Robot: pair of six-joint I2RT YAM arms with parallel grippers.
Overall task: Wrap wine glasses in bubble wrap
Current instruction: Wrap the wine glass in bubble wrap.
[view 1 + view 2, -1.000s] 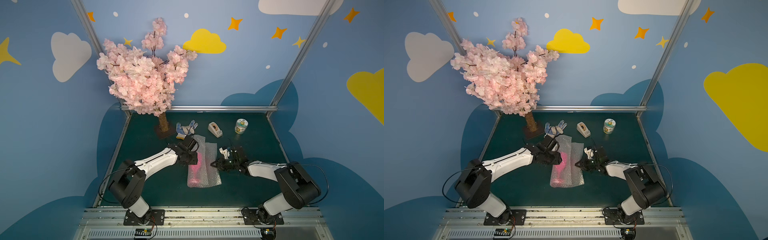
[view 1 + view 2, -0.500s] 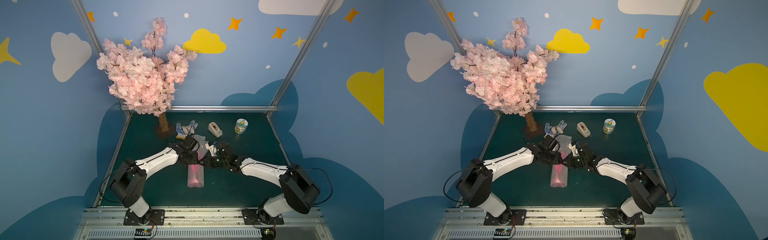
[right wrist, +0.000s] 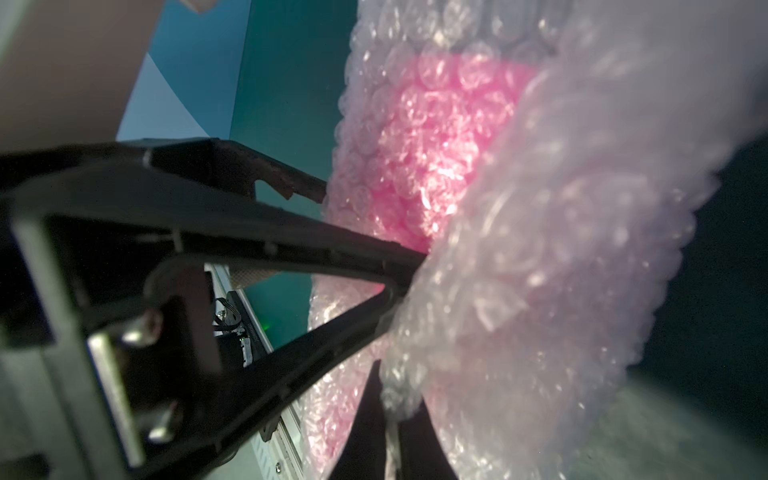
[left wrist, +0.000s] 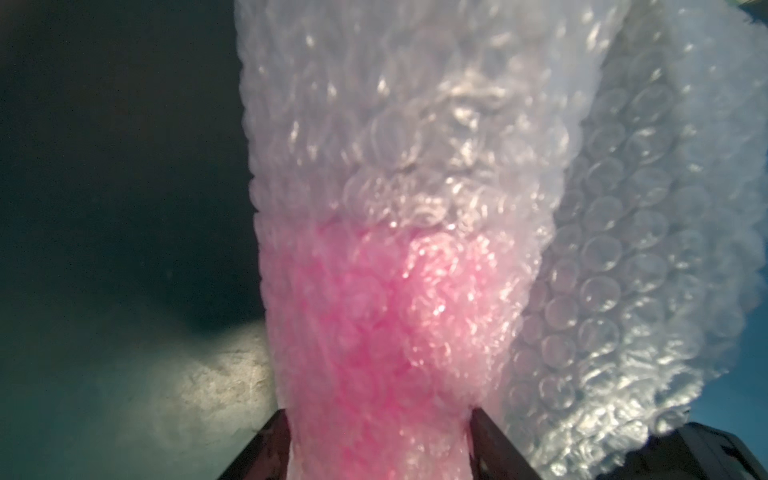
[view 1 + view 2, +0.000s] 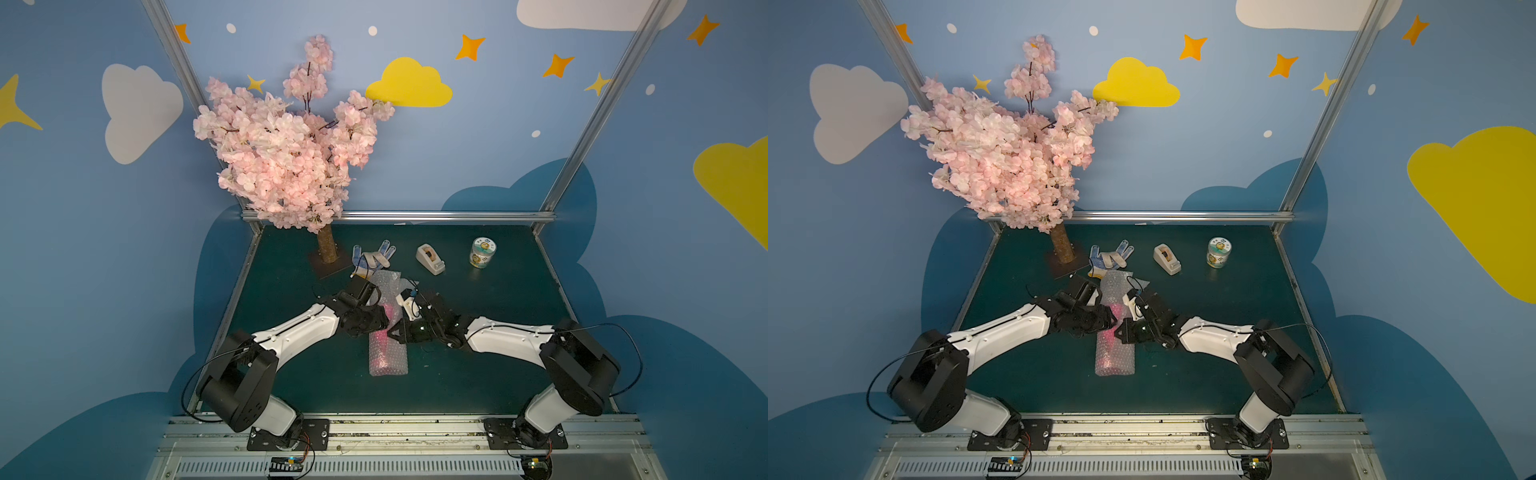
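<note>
In both top views the goblet [image 5: 382, 351] [image 5: 1106, 347] is seen lying on the dark green table [image 5: 498, 353], just below the centre of the frame. It is rolled up inside the bubble wrap [image 5: 385, 282] [image 5: 1115, 286], and its pink colour shows through the film. The roll is laid lengthwise from the centre toward the lower edge of the frame.

The left gripper [image 5: 384, 321] is set against the roll from the left. In the left wrist view its fingers [image 4: 266, 440] are held wide apart, with the wrapped goblet [image 4: 374, 332] between them.

The right gripper [image 5: 392, 332] is set against the roll from the right. In the right wrist view its fingers [image 3: 332, 237] are closed together on a fold of the bubble wrap [image 3: 540, 249].

Above the centre, a glove [image 5: 371, 259] is seen just beside the far end of the wrap. A tape dispenser [image 5: 430, 258] and a jar [image 5: 483, 252] are placed to its right, well apart. A blossom tree [image 5: 291, 158] fills the upper left.
</note>
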